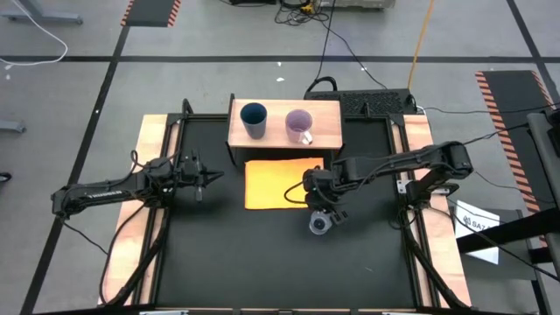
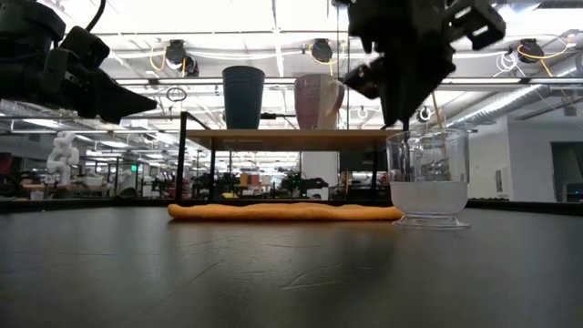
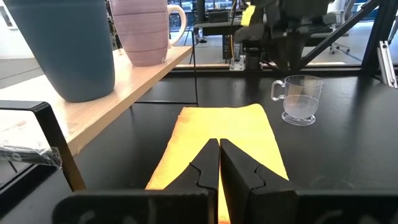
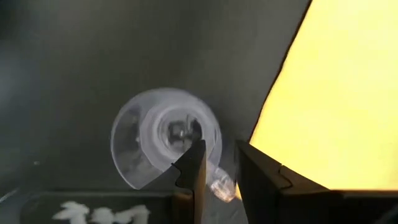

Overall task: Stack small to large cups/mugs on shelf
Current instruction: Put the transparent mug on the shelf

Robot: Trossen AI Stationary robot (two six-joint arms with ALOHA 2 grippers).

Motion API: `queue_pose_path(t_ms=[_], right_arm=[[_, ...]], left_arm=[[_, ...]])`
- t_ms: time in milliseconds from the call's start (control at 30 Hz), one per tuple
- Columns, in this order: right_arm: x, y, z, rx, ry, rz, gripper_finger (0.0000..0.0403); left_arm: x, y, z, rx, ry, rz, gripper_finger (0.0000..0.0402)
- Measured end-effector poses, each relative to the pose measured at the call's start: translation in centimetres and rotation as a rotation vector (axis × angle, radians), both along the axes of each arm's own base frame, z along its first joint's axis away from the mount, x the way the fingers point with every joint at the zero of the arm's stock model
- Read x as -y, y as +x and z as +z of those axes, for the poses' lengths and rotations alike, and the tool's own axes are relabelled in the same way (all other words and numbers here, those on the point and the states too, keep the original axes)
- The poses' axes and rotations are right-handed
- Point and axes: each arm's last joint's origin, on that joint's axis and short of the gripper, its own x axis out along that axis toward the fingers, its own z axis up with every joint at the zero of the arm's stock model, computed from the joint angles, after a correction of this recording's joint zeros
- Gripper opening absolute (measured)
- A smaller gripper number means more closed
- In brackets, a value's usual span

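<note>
Standing upright on the black bench [image 1: 262, 262], the clear cup [image 1: 320, 224] sits just off the orange sheet [image 1: 278, 184]. Right hand [image 1: 325, 213] hovers directly above the cup, fingers apart above its rim without clamping it. Left hand [image 1: 210, 175] waits left of the sheet, fingers together, empty. Farther back, the shelf [image 1: 328, 131] carries the blue tumbler [image 1: 254, 119] and lilac mug [image 1: 299, 125], side by side.
</note>
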Motion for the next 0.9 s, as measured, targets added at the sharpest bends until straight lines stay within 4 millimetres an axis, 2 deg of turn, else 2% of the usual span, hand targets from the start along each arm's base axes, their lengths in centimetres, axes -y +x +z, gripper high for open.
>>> queue_pose_path(t_ms=[200,367,900], right_arm=[[0.0,0.8,0.3,-0.071,-0.031,-0.019,0.0076],[-0.3,1.5,0.9,-0.059,-0.031,0.002,0.0076],[-2.0,1.1,0.9,-0.088,-0.087,0.055,0.0076]], left_arm=[[0.0,0.0,0.0,-0.001,0.001,0.000,0.0017],[0.0,0.0,-0.2,-0.017,-0.003,0.000,0.0017],[0.0,0.0,-0.2,-0.015,-0.004,0.000,0.0017]])
